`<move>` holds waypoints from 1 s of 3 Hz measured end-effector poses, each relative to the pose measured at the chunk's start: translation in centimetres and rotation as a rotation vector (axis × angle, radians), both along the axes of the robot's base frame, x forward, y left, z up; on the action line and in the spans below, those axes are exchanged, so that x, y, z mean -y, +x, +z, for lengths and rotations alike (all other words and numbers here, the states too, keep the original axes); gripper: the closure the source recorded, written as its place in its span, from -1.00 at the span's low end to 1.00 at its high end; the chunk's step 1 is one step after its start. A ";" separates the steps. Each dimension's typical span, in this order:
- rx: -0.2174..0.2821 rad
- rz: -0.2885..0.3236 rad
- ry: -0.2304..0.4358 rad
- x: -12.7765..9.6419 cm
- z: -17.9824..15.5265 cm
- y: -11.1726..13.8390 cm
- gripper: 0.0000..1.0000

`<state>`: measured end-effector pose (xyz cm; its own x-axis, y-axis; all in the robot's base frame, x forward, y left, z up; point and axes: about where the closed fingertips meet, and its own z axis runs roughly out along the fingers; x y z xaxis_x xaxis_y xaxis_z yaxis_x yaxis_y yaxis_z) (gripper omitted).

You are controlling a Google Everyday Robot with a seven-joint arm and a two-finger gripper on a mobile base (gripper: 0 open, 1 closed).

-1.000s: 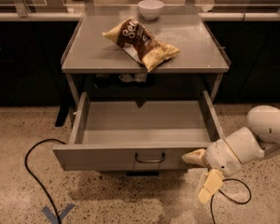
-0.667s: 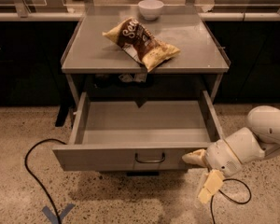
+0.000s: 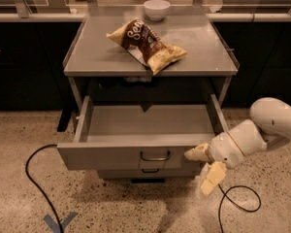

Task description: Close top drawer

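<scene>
Camera view: open top drawer [image 3: 106, 157], spread claw [image 3: 204, 165] at its front's right end

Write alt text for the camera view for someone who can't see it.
The grey top drawer stands pulled far out and bare inside, with the robot's open claw at the right end of its front. A chip bag and a white bowl sit on the cabinet top above.

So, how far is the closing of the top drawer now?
Only a little looks done: the top drawer stands pulled out, interior bare. In hand: the open pincer is at the right end of its front, one finger apparently touching it. Left: most of the push in.
</scene>
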<state>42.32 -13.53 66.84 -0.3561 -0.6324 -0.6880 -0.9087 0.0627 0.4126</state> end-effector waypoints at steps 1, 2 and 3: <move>0.007 0.010 0.052 -2.1 -0.4 6.2 -1.00; 0.007 0.010 0.052 -2.1 -0.4 6.2 -1.00; 0.026 -0.015 0.035 -1.9 -0.3 7.0 -1.00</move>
